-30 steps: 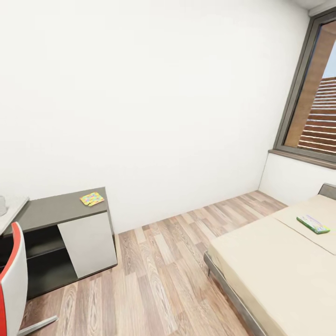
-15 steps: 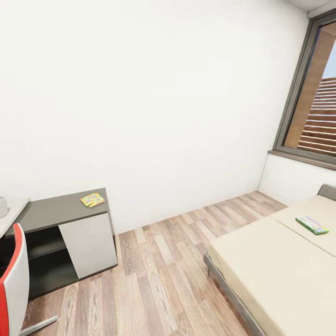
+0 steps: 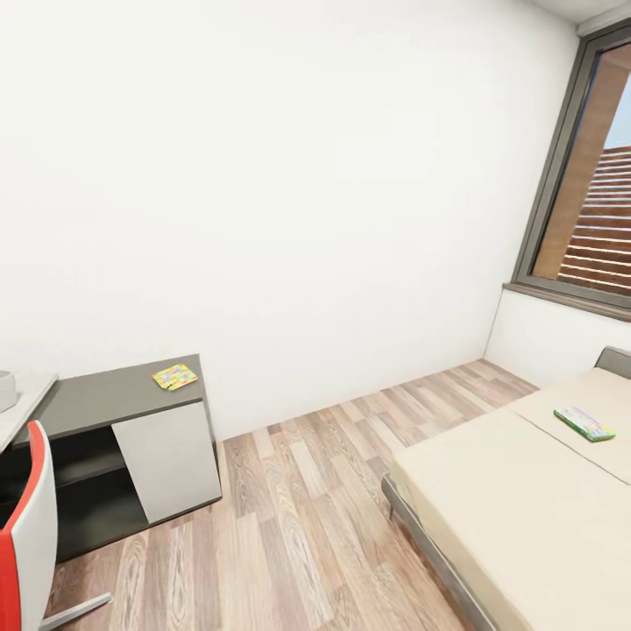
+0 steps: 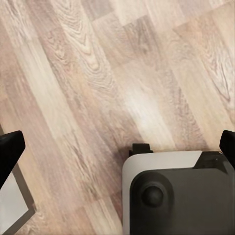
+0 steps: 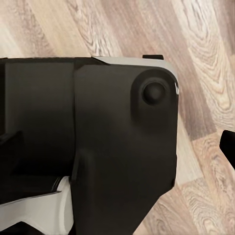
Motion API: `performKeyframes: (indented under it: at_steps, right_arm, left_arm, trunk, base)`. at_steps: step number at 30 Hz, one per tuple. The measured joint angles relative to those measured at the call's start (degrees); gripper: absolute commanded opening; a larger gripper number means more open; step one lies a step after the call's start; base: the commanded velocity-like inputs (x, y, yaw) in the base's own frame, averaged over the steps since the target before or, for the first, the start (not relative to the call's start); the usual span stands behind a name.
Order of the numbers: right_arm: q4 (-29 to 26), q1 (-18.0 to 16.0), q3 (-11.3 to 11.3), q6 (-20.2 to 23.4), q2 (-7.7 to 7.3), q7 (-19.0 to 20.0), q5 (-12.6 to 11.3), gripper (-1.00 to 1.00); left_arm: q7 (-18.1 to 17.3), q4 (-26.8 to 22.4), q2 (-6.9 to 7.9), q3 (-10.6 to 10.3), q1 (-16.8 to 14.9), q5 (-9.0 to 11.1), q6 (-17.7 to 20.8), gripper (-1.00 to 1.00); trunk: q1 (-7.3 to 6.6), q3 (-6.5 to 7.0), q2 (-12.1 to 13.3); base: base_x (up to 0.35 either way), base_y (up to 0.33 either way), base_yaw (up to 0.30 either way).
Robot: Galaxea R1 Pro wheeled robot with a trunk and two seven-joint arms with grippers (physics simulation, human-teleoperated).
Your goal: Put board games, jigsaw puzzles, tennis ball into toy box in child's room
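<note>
One jigsaw puzzle (image 3: 174,377), a thin multicolour square, lies on the dark grey cabinet top (image 3: 105,399) joined to the table (image 3: 19,410) at the far left. A pale grey object (image 3: 5,390) at the table's edge is cut off by the frame. A green-edged board game (image 3: 584,423) lies flat on the beige bed (image 3: 517,499) at the right. My left gripper (image 4: 117,152) hangs open over the wood floor above the robot's base. My right gripper (image 5: 117,144) also stands open with nothing between its fingers.
A red and white chair (image 3: 26,535) stands at the lower left, in front of the cabinet. Wood-plank floor (image 3: 298,491) runs between cabinet and bed. A white wall is ahead, and a tall dark-framed window (image 3: 587,193) is at the right.
The whole head view has shifted very slightly, so the camera moved. Nothing in the room has moved.
</note>
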Motion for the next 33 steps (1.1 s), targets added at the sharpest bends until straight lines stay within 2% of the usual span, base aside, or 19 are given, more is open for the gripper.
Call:
performKeyframes:
  at_steps: [15, 22, 33]
  right_arm:
    - [-0.19, 0.00, 0.06, -0.32, 0.61, -0.05, 0.01, 1.00]
    - [-0.29, 0.00, 0.06, -2.87, 0.82, -0.13, -0.06, 1.00]
    - [-0.26, 0.00, 0.00, -5.05, 0.81, -0.36, -0.11, 1.00]
  left_arm:
    - [0.01, 0.11, 0.07, -0.15, 0.01, -0.02, -1.26, 1.00]
    - [-0.01, 0.27, -0.17, -0.16, -0.05, -0.04, -2.10, 1.00]
    - [-0.02, 0.46, -0.28, -0.22, -0.03, -0.04, -2.31, 1.00]
  trunk:
    - [-3.30, 2.57, 6.04]
    - [-4.83, 3.31, 8.81]
    - [-4.85, 2.50, 8.88]
  base:
    - [0.000, 0.000, -0.008]
    - [0.000, 0.000, -0.092]
    - [0.000, 0.000, -0.139]
